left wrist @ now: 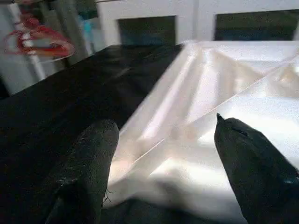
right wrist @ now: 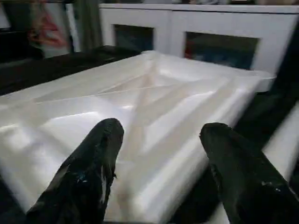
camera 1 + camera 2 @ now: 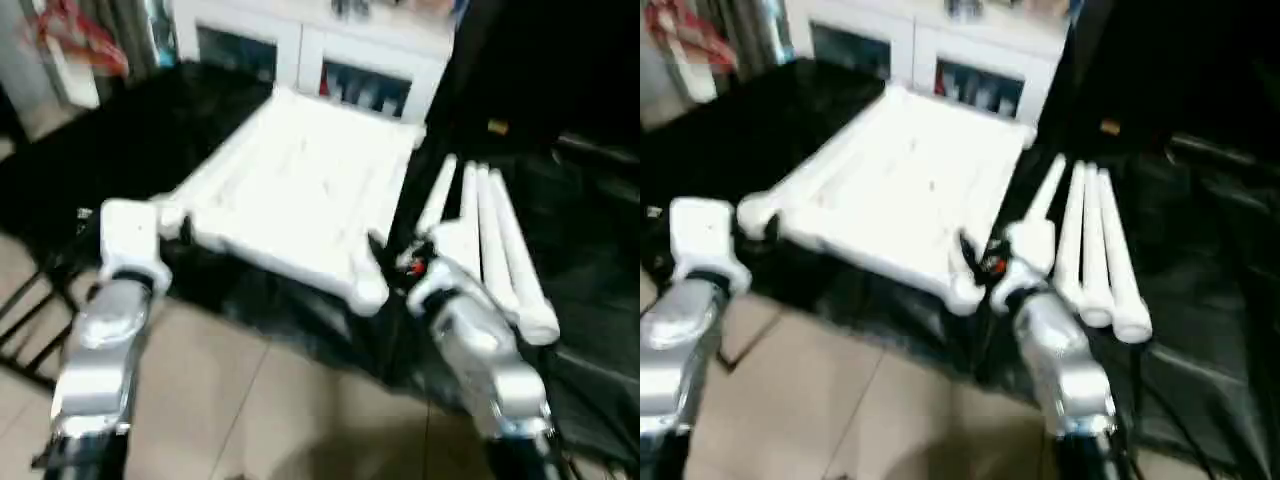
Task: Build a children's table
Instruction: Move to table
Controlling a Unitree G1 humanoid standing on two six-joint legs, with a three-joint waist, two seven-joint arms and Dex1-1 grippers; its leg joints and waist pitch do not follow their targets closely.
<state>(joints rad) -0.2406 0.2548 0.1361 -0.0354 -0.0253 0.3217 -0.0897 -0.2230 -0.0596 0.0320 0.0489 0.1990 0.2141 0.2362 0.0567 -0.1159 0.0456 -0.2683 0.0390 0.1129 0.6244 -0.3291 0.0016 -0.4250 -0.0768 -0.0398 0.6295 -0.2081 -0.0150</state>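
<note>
Tabletop (image 3: 300, 195) lay underside up, long axis near-to-far.
Legs (image 3: 495, 245) lay parallel at right; both grippers (image 1: 163, 154) (image 2: 161, 149) spread, ungrasping.

Your robot has two forearms in brushed silver metal, each with a rounded, segmented casing. The left forearm (image 3: 100, 350) ends in a boxy white wrist housing (image 3: 130, 235) above a dark joint ring. The right forearm (image 3: 485, 365) carries a white wrist housing (image 3: 450, 255) with a small red mark beside it. Each end effector has two black, blunt, tapered fingers (image 1: 88, 163) with a matte, slightly scuffed surface (image 2: 93, 168).
</note>
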